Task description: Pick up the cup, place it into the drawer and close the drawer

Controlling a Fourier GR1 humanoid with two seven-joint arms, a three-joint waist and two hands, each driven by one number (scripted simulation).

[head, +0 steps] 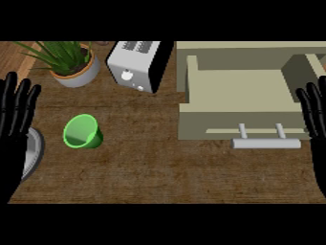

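A green cup (pixel 82 131) stands on the wooden counter at the left, its mouth tipped toward me. The beige drawer (pixel 193 115) at the right is pulled open, its inside bare, with a grey bar handle (pixel 266 143) on its front. My left hand (pixel 3 129) rests open at the left edge, fingers up, a short way left of the cup. At the right edge my right hand (pixel 325 119) rests open too, beside the drawer's right wall. Neither hand touches anything.
A potted plant (pixel 68 60) stands at the back left and a silver toaster (pixel 138 62) beside it. A grey round plate (pixel 33 153) lies partly under my left hand. Bare wood spreads below the cup and the drawer.
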